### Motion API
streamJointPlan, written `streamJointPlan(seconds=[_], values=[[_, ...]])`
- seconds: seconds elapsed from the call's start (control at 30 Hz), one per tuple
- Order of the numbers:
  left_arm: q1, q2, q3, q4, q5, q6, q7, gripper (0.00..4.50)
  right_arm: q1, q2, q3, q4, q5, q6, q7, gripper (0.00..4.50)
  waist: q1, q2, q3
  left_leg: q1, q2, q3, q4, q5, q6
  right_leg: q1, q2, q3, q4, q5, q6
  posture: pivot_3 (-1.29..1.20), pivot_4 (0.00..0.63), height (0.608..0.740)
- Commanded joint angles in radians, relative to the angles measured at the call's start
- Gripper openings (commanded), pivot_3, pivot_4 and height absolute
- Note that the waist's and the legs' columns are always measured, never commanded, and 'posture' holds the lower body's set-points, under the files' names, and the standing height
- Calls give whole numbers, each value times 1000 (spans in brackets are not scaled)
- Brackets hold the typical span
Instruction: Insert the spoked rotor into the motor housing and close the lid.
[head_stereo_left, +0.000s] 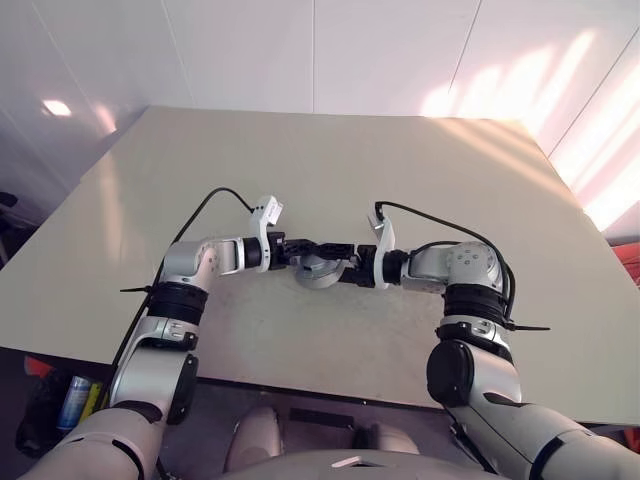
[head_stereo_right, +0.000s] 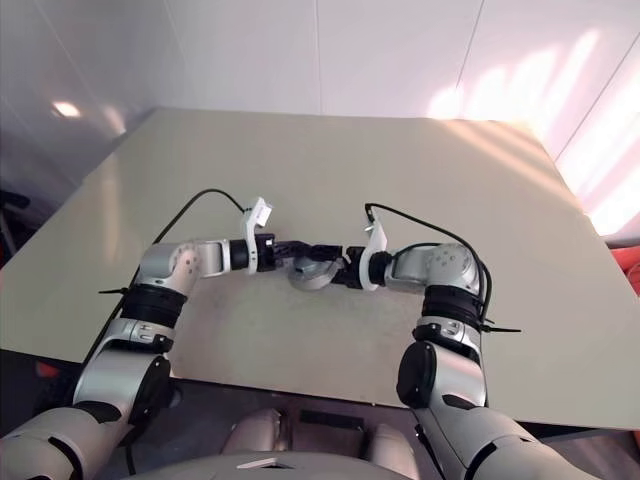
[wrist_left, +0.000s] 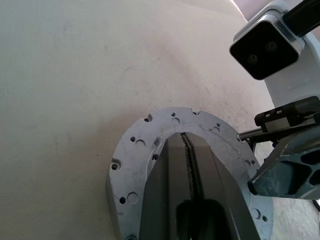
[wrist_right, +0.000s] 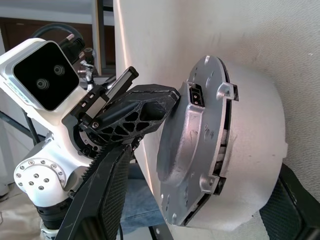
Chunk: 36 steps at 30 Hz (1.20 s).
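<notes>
Housing (wrist_right: 200, 150) resting on table under closed, empty left gripper (head_stereo_left: 322, 250); right gripper (wrist_right: 200, 200) spread wide around its far side. Risk of slipping or tilting if pushed before right fingers (wrist_right: 107, 195) close.

silver arms, black-banded joints, black cables, white wrist cameras

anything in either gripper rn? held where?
The left gripper is shut and empty, its tips on or just over the motor housing's top face. The right gripper has open fingers on either side of the housing; whether they touch it cannot be told.
</notes>
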<state>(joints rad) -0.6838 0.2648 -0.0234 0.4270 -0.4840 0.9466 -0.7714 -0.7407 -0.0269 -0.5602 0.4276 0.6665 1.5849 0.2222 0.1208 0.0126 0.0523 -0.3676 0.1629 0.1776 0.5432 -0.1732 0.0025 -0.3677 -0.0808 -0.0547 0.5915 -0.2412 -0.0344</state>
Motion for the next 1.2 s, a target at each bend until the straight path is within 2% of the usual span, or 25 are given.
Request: streamJointPlan(seconds=[0.03, 0.13, 0.2, 0.6, 0.77, 0.97, 1.2], values=[[26, 0, -35, 45, 45, 21, 25, 0, -40, 3, 6, -18, 7, -40, 5, 3296, 0, 0, 0, 0, 0, 0, 0, 0, 0, 0, 0, 0, 0, 0, 0, 0, 0, 740], [24, -1, -35, 50, 45, 17, 25, 0, -39, -6, 5, -9, -14, -53, 0, 2336, 3, 1, 0, 0, 0, 0, 0, 0, -1, 0, 0, 0, 0, 0, 0, 0, 0, 740], [22, -2, -35, 53, 46, 14, 25, 0, -38, -12, 2, -3, -18, -61, 2, 2082, 5, 1, -1, 1, 0, 0, 0, 0, -1, 1, 0, 0, 0, 0, 0, 0, 0, 740], [14, -7, -4, 73, 53, -35, 33, 0, -55, -29, -28, 58, -37, -128, -22, 2080, 7, 1, -1, 2, 0, -1, 2, 2, -3, 2, 0, 0, 5, -1, -3, 0, 0, 740], [5, -25, 129, 96, 1, -106, 57, 0, -140, -14, -219, 176, 38, -263, -111, 2078, 8, 0, 1, -1, 0, -1, 4, 4, -6, -3, -1, 0, 12, -1, -4, 0, 0, 740], [35, -29, 220, 76, -35, -132, 77, 0, -189, -8, -281, 215, 98, -309, -144, 2078, 5, -1, 3, -9, 0, -1, 4, 5, -7, -13, 0, 0, 15, 0, -2, 0, 0, 740], [43, -65, 382, 58, -155, -125, 139, 0, -240, 13, -340, 232, 213, -311, -174, 2078, 6, -1, 3, -32, 8, -2, 21, 4, 2, -33, 6, -2, 26, 0, -6, 0, 0, 740]])
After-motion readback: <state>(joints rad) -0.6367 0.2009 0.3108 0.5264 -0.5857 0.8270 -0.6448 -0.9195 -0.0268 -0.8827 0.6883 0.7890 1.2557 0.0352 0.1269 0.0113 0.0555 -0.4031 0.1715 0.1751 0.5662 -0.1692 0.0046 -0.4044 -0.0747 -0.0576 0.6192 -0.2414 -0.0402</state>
